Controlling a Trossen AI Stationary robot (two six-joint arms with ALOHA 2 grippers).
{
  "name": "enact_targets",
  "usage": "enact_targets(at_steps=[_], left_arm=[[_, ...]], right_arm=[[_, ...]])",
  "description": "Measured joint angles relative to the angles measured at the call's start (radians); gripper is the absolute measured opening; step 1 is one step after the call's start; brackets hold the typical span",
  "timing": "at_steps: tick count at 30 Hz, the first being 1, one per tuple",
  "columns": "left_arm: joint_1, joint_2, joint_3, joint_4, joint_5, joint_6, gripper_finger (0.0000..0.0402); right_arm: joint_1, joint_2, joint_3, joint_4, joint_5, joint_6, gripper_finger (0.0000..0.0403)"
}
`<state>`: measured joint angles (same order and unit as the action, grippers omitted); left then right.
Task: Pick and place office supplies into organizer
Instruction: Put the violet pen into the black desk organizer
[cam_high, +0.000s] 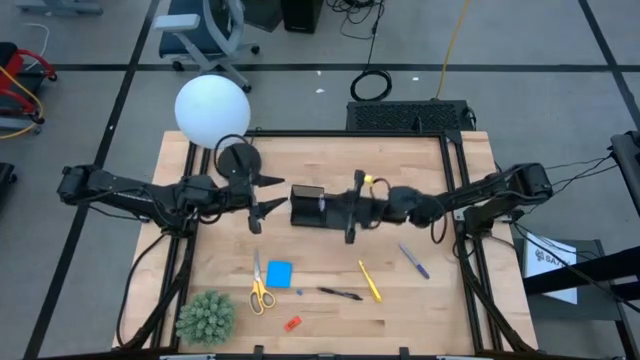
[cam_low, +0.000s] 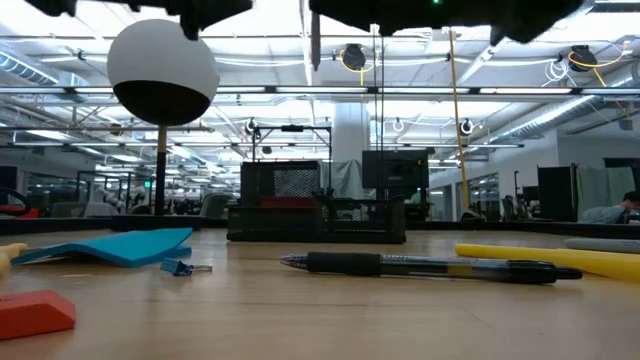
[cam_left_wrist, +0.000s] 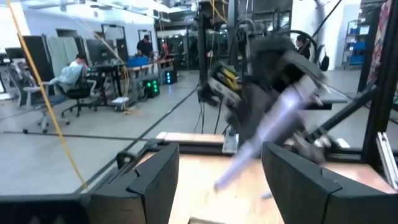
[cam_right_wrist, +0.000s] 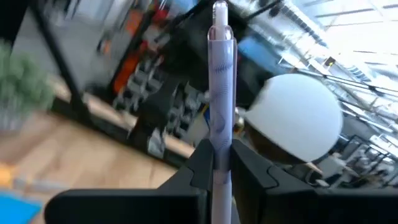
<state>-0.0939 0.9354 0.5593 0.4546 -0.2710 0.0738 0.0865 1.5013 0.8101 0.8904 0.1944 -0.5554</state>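
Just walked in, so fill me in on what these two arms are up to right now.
The right gripper is shut on a pale pen, held above the table near the black organizer. The left gripper waits open on the organizer's other side. On the table lie the scissors, blue note pad, black pen, yellow pen, purple pen and a red piece.

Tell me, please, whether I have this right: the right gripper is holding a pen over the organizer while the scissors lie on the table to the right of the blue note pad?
Not quite. In the high view the scissors lie left of the blue note pad, not right. The rest holds: the right gripper grips a pen over the organizer.
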Motion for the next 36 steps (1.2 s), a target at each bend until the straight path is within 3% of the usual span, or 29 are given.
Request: enact_targets(at_steps=[6,16,25,36], left_arm=[[0.015,-0.015,-0.019,0.032,0.008,0.000,0.0234],[0.015,-0.015,-0.019,0.029,0.008,0.005,0.0234],[0.016,-0.015,-0.019,0.029,0.008,0.008,0.0234],[0.016,-0.015,-0.019,0.029,0.008,0.011,0.0234]], right_arm=[[-0.103,-0.023,-0.107,0.128,-0.134,0.180,0.0026],[-0.184,-0.009,-0.123,0.156,-0.246,0.291,0.0025],[-0.214,0.067,-0.122,0.203,-0.254,0.311,0.0025],[-0.274,0.140,-0.121,0.263,-0.336,0.384,0.0025]])
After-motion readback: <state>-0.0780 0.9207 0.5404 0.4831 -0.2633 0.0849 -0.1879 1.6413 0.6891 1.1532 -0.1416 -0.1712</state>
